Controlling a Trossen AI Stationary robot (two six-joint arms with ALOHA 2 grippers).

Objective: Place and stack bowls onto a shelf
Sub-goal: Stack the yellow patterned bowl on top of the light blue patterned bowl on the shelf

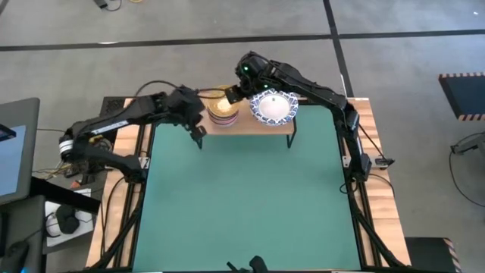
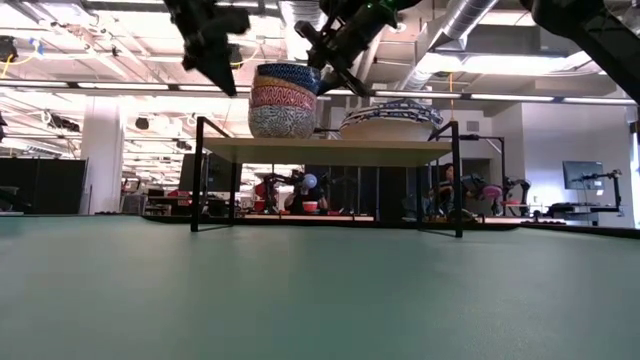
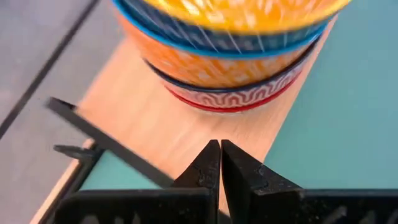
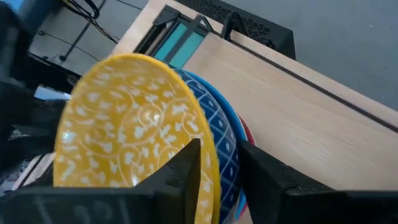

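While the golden-yellow patterned bowl (image 4: 134, 124) sits nested as the top of a stack of small bowls (image 2: 284, 100) on the light-wood shelf board with thin black legs (image 1: 246, 123), the step in hand looks like its release. The right gripper (image 1: 233, 94) straddles this bowl's rim, one finger inside and one outside, the jaws partly parted; whether they still touch the rim cannot be told. A clean finish would call for widening the jaws fully and lifting straight up, so the rim is not dragged and the stack not tipped.

Below the yellow bowl the stack shows an orange bowl, then a red-patterned one, which looks grey at the bottom in the low view. Just beside it on the shelf rests a low pile of white bowls with blue patterned rims (image 1: 274, 107), its inside empty.

The left gripper (image 1: 198, 130) hangs near the shelf's left end, fingers pressed together, holding nothing. The green table mat (image 1: 250, 205) lies in front.
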